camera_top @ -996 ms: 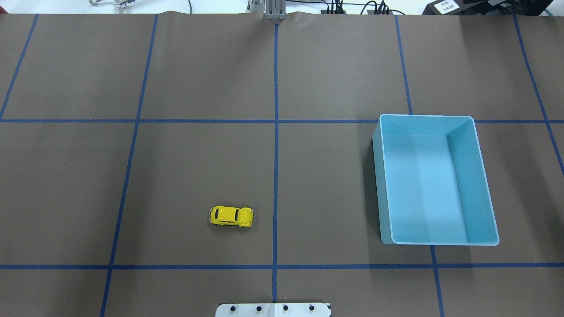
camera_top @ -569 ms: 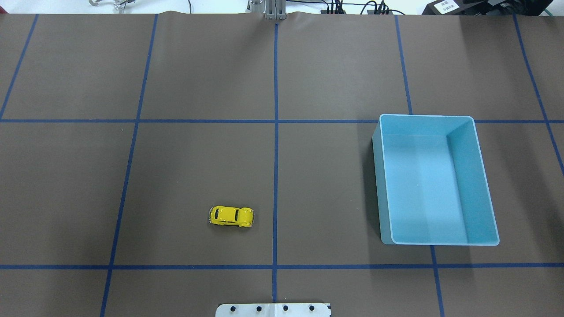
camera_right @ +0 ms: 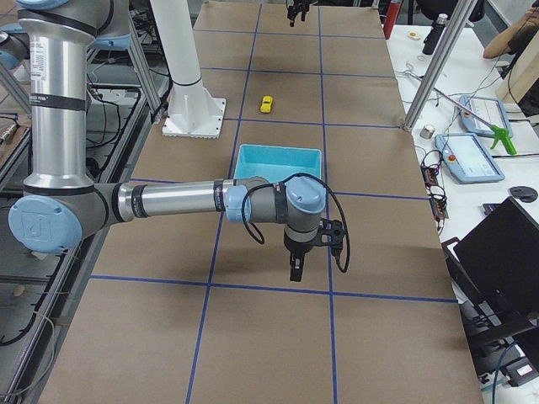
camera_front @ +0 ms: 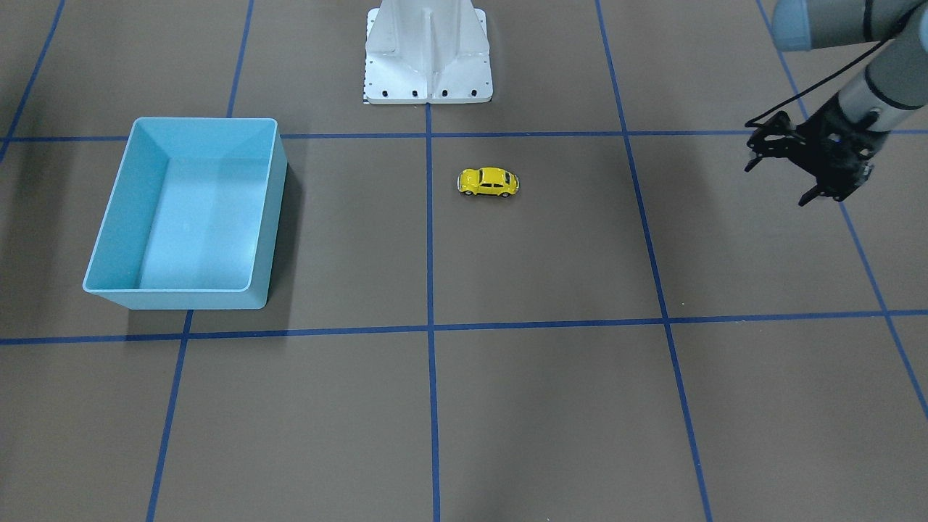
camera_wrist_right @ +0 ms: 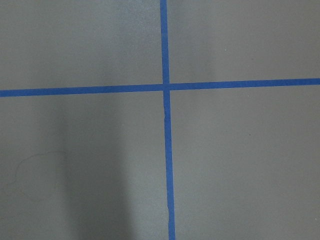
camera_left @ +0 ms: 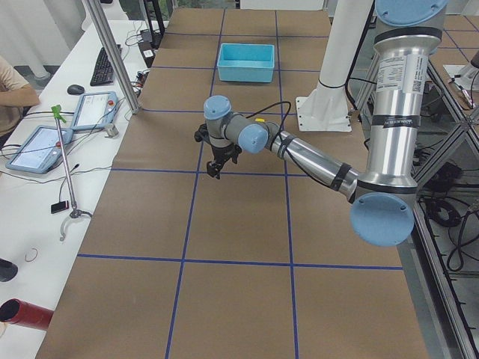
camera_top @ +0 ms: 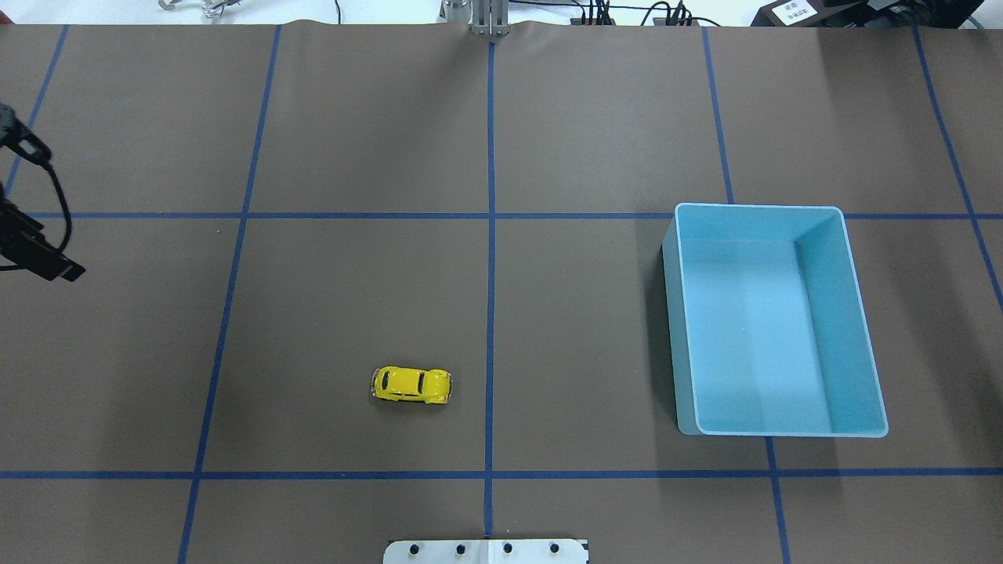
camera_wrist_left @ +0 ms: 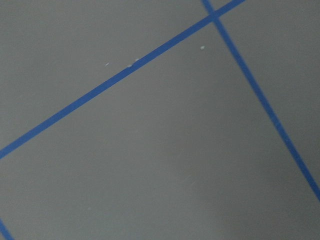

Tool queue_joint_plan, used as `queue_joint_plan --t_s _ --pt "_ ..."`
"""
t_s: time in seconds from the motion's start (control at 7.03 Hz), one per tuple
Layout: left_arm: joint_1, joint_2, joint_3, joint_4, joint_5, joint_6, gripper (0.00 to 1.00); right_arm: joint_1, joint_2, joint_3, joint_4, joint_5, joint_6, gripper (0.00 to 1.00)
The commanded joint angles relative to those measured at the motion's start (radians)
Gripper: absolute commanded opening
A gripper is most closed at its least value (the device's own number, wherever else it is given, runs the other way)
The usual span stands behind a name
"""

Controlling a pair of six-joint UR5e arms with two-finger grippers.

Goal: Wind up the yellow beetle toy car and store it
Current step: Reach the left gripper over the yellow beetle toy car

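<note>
Left end effector (camera_front: 777, 184) just entered the overhead at the counter's (camera_top: 353, 298) left edge, spread open and empty. Yellow beetle toy car (camera_top: 411, 385) unmoved near centre, well apart from blue bin (camera_top: 758, 206). Likely the approach starting. Right end effector (camera_right: 295, 271): empty and still above the table; whether open or closed, can't tell.

"What colour is the little car (camera_top: 411, 385)?"

"Bright yellow, with dark windows, black wheels and silvery ends. The bin (camera_top: 842, 329), well apart from it, is light blue all over and paler along the rim."

"And the table (camera_top: 353, 298)?"

"Dull brown, crossed by dark blue lines (camera_top: 490, 313) into big squares."

"The left arm (camera_left: 392, 97)?"

"Silver-grey tubes with pale blue caps at the joints. The left gripper (camera_front: 774, 187) is black. The base plate (camera_front: 428, 51) is white."
</note>
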Motion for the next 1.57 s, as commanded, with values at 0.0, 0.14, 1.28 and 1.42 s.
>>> queue_joint_plan --t_s 0.0,0.14,1.28,1.42 --pt "0.177 -0.099 -0.02 0.009 0.096 0.005 1.0 0.0 0.0 0.0 0.0 0.001 0.001 1.0" --pt "0.254 -0.133 -0.021 0.012 0.184 0.011 1.0 0.0 0.0 0.002 0.0 0.002 0.001 1.0" --pt "0.547 -0.746 0.314 0.522 0.518 0.303 1.0 0.008 -0.002 0.002 0.0 0.002 -0.001 1.0" --pt "0.583 -0.766 0.354 0.522 0.507 0.303 1.0 0.008 -0.002 0.002 0.0 0.002 -0.001 1.0"
